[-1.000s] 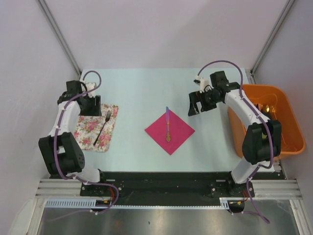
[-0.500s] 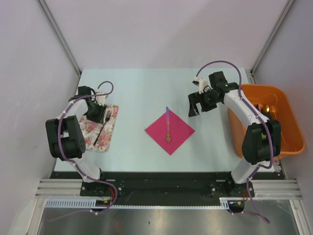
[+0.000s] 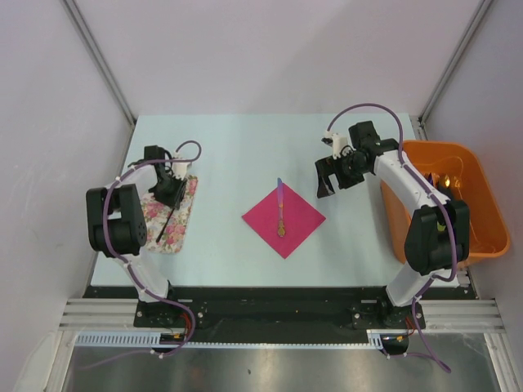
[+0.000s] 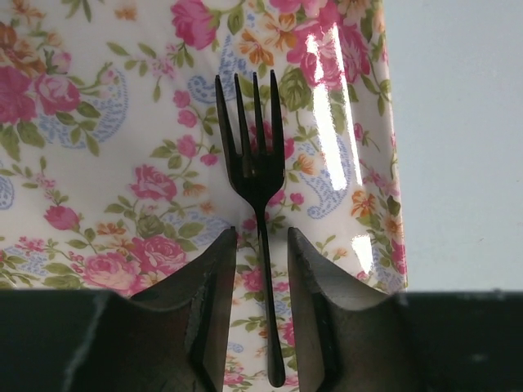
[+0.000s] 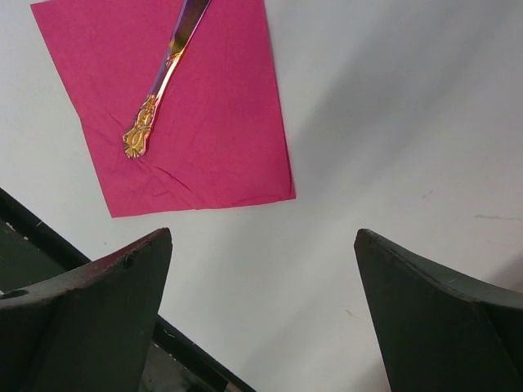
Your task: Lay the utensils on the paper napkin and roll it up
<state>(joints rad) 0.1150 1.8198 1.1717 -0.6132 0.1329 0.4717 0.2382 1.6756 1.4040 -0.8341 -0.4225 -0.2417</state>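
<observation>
The magenta paper napkin (image 3: 286, 219) lies mid-table as a diamond, and shows in the right wrist view (image 5: 204, 131). A purple utensil with a gold handle (image 3: 279, 208) lies on it (image 5: 163, 82). A black fork (image 4: 255, 163) lies on the floral mat (image 4: 98, 147) at the left (image 3: 164, 226). My left gripper (image 3: 167, 189) is low over the mat. Its jaws (image 4: 261, 241) stand narrowly open on either side of the fork's handle, with small gaps. My right gripper (image 3: 323, 186) hangs open and empty right of the napkin (image 5: 263, 237).
The floral mat (image 3: 183, 214) lies near the table's left edge. An orange tub (image 3: 474, 163) with clutter stands at the right edge, behind my right arm.
My left arm has folded in and brought its gripper down over the fork on the floral mat. My right gripper has hardly moved.
</observation>
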